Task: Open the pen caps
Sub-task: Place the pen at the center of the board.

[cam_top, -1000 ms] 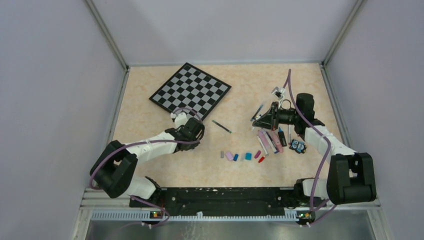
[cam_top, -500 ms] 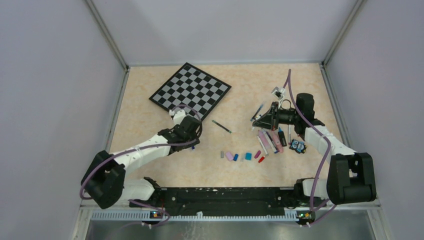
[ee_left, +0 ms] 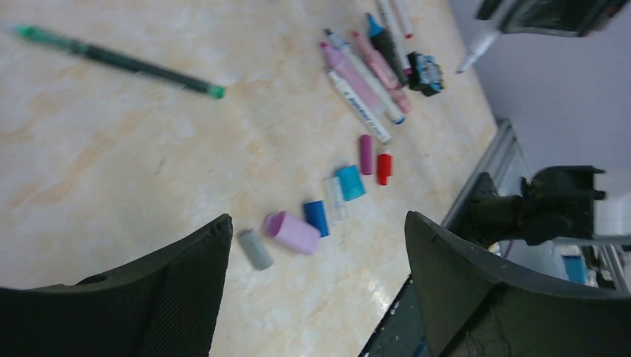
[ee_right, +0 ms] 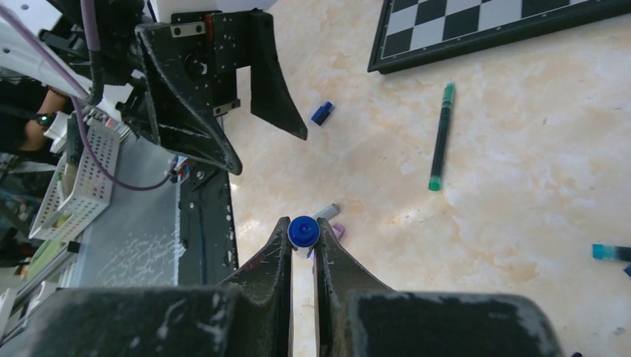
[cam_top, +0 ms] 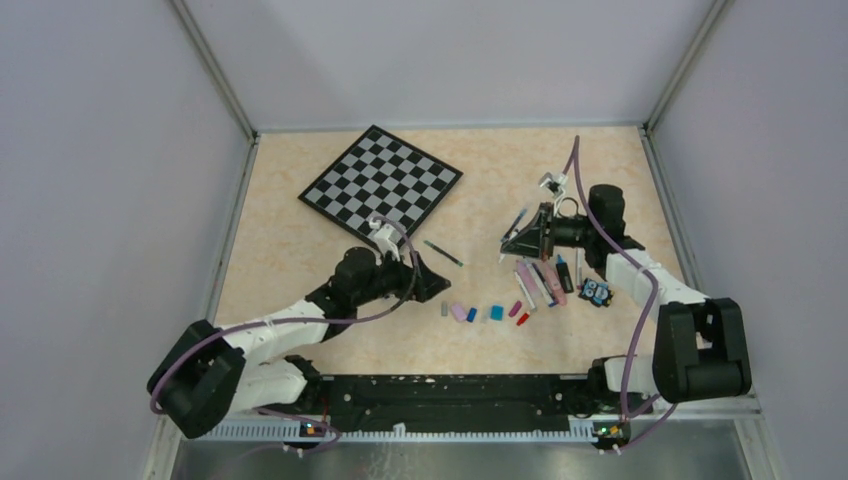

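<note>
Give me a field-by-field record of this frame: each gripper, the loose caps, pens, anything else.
left gripper: open, empty, near the grey end of the cap row
right gripper: shut on a blue-ended pen, held off the table
cap row: seven loose caps: grey, pink, blue, clear, teal, magenta, red
stray blue cap: lying alone, close to the left gripper
green pen: lying alone between checkerboard and cap row
pen cluster: several pens side by side, next to the owl figure
</note>
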